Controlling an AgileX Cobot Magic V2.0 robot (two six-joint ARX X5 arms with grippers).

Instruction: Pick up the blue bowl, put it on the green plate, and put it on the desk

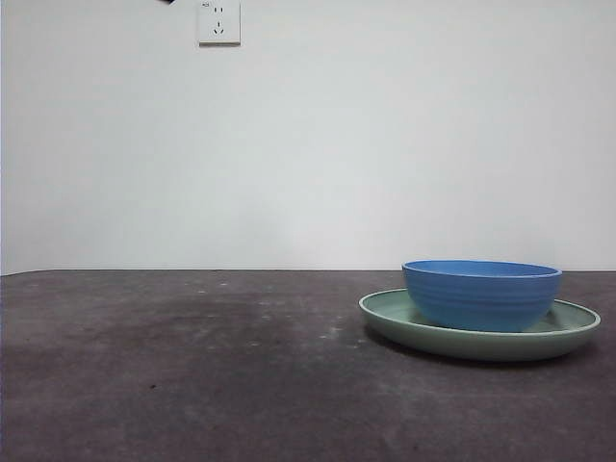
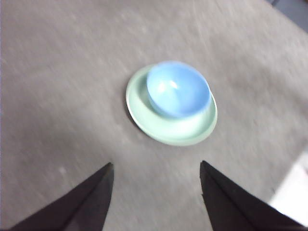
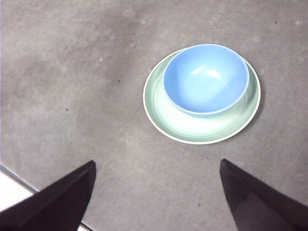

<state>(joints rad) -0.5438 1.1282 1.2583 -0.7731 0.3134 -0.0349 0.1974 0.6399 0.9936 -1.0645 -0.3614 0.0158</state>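
The blue bowl [image 1: 481,293] stands upright inside the green plate [image 1: 574,333], off-centre on it, at the right of the desk [image 1: 192,366]. Both wrist views look down on the pair from well above: blue bowl [image 2: 177,89] on green plate [image 2: 168,127] in the left one, blue bowl [image 3: 206,79] on green plate [image 3: 192,127] in the right one. My left gripper [image 2: 156,166] hangs open and empty, high over the desk. My right gripper [image 3: 158,163] is likewise open, empty and clear of the bowl. The left wrist view is blurred.
A white wall with a power socket [image 1: 218,21] rises behind the desk. A black arm tip [image 1: 166,2] shows at the top edge. The desk's edge and a pale floor [image 3: 12,190] lie near the right gripper.
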